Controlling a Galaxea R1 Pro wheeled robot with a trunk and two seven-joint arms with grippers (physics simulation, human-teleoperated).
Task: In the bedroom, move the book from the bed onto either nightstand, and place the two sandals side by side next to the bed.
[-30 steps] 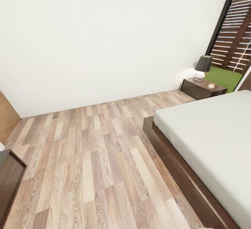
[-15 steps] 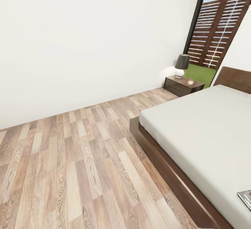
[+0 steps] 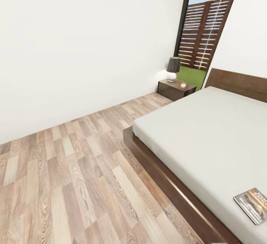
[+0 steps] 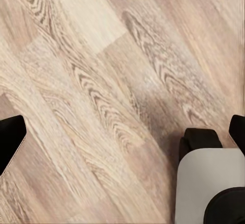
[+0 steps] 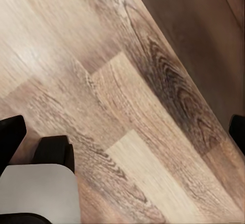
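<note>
I see the book [image 3: 253,205] lying on the bed [image 3: 207,132], the nightstand [image 3: 176,89] beyond. Both wrist views face floor [image 4: 102,91]; each gripper looks spread apart, grasping nothing.

Light is bright and even, w/ daylight from the tall window [image 3: 207,32] at the far end. The white wall [image 3: 81,43] looks nearly blown out. The bed [image 3: 207,140] frame throws a soft shadow on the floor [image 3: 74,177]. Render is slightly soft, lines lean near edges. Wrist views are dimmer.
</note>
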